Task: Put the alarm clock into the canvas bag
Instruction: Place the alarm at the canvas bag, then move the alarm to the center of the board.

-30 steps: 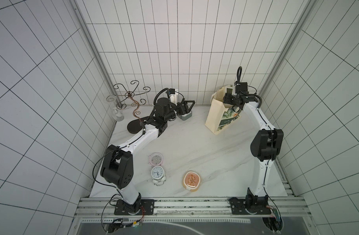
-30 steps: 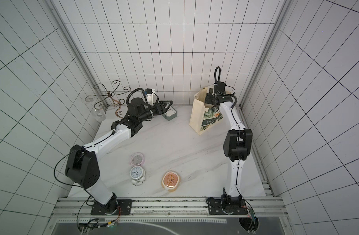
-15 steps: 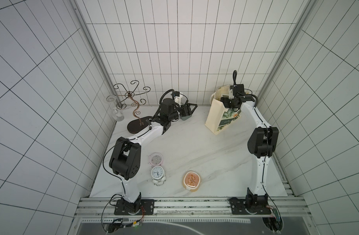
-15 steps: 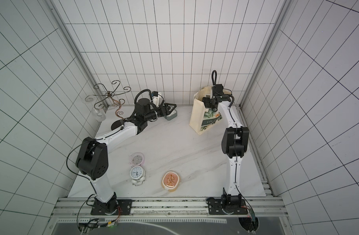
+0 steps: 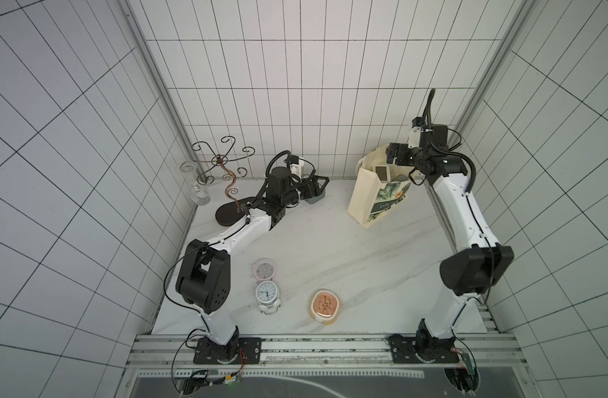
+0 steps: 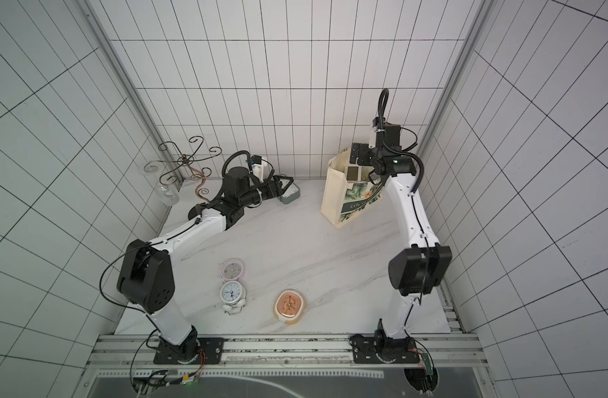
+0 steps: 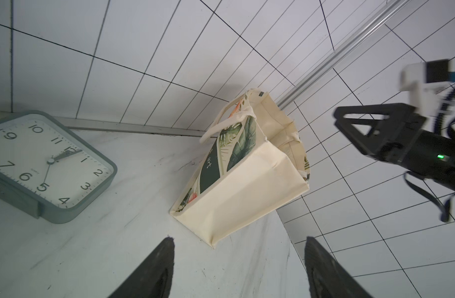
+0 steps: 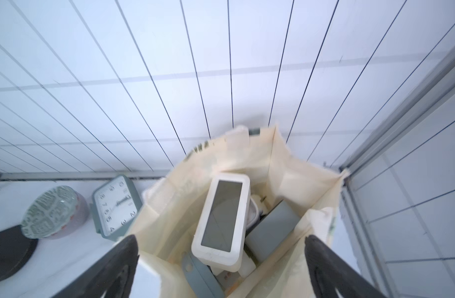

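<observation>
The canvas bag (image 5: pixel 374 203) (image 6: pixel 340 203) (image 7: pixel 247 191) stands open at the back right. My right gripper (image 5: pixel 394 155) (image 6: pixel 359 155) (image 8: pixel 221 240) hangs open just above its mouth, gripping nothing. A white digital alarm clock (image 5: pixel 381 173) (image 6: pixel 352 172) (image 8: pixel 221 216) lies inside the bag on other grey items. My left gripper (image 5: pixel 318 186) (image 6: pixel 283 184) (image 7: pixel 239 240) is open and raised at the back centre. A grey-green square clock (image 5: pixel 316 197) (image 6: pixel 290 197) (image 7: pixel 48 165) (image 8: pixel 115 206) stands beside it, not between its fingers.
Near the front lie a pink round clock (image 5: pixel 264 269) (image 6: pixel 232 269), a white twin-bell clock (image 5: pixel 268 294) (image 6: pixel 231 294) and an orange-faced clock (image 5: pixel 325 305) (image 6: pixel 288 304). A curled metal stand (image 5: pixel 226 165) and a glass vase (image 5: pixel 200 193) occupy the back left corner.
My right gripper's jaws have spread wider above the bag, and the white clock now lies loose inside it. My left arm shifted slightly beside the square clock.
</observation>
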{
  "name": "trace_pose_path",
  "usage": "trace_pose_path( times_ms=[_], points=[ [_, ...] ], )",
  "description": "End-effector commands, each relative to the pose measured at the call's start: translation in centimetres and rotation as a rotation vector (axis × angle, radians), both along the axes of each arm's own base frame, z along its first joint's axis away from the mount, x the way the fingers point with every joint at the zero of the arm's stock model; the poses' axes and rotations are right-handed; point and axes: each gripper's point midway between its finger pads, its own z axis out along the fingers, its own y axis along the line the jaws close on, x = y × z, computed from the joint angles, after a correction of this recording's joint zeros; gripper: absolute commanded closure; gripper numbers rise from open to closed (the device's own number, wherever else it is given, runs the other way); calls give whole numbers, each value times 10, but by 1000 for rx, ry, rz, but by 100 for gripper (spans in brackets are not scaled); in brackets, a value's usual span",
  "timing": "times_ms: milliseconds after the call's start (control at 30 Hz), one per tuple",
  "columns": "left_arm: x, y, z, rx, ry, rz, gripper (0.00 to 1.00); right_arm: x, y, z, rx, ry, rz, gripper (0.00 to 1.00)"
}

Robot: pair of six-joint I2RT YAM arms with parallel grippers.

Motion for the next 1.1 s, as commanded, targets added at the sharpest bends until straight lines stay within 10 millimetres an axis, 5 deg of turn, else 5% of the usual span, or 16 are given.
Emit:
trace_pose_path(
  times_ms=[0,200,400,567,867,1067],
  points=[
    [8,29,-8,-7,43,96,23,-10,42,1,-69,-73,161,3],
    [16,54,-33,-11,90,141,22,-18,141,-24,-121,-55,460,8],
    [24,80,-64,-11,162,180,22,18,204,-87,-109,83,576,7],
    [23,92,-83,-14,193,196,24,52,228,-135,-79,138,574,10],
    [18,81,-108,-26,186,115,29,107,245,-217,-94,133,548,20],
    [16,80,-122,-11,182,101,30,126,255,-239,-12,79,572,32]
  ],
)
